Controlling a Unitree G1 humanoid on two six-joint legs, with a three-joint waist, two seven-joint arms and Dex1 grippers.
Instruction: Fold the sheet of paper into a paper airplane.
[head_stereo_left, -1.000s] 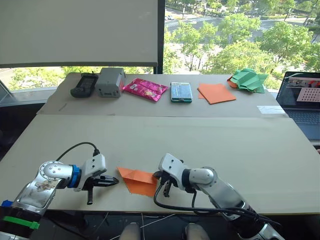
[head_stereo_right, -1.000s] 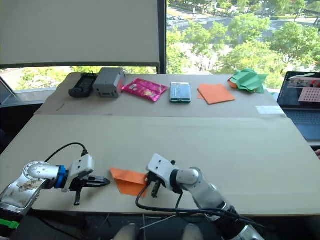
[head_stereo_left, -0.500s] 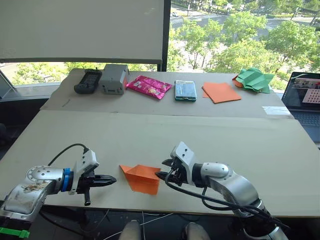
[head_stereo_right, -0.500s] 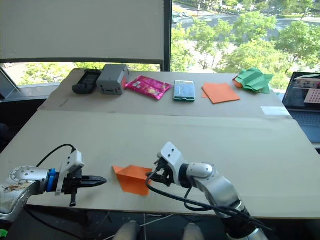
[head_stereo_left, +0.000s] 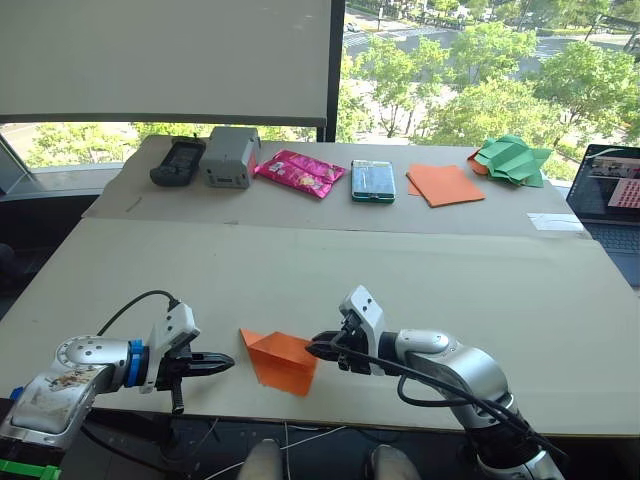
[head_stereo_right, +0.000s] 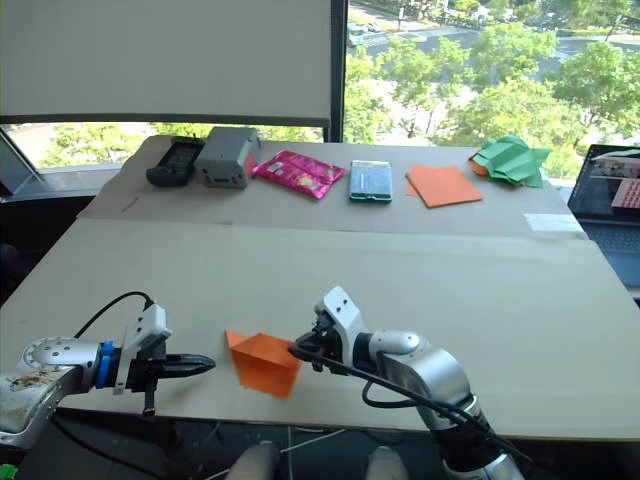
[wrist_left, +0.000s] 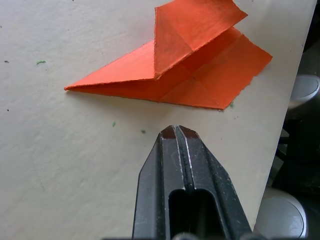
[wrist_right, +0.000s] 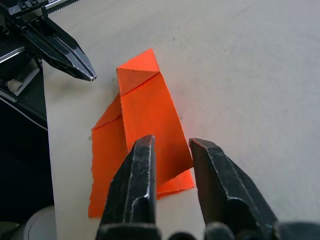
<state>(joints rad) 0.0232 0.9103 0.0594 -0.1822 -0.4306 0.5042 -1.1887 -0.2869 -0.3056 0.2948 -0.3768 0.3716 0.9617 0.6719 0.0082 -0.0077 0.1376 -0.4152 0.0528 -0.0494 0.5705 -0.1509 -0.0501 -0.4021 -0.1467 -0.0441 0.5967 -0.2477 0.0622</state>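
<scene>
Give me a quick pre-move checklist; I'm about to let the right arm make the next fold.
1. Right gripper open over the paper's raised flap: ok.
2. Left gripper shut, apart from the folded paper: ok.
3. Paper fully on the table, near its front edge: ok.
4. Paper held down by anything: not ok.
5. Flap actually between the right fingers: cannot tell.

You see the sheet of paper (wrist_left: 190, 75) as thin matt orange paper with sharp creases and slightly rough, fibrous edges. The table (head_stereo_left: 400, 270) looks like smooth matt beige board. The left gripper (wrist_left: 178, 131) has black fingers (wrist_left: 197, 170) of smooth, faintly glossy plastic with scuffed tips.
</scene>
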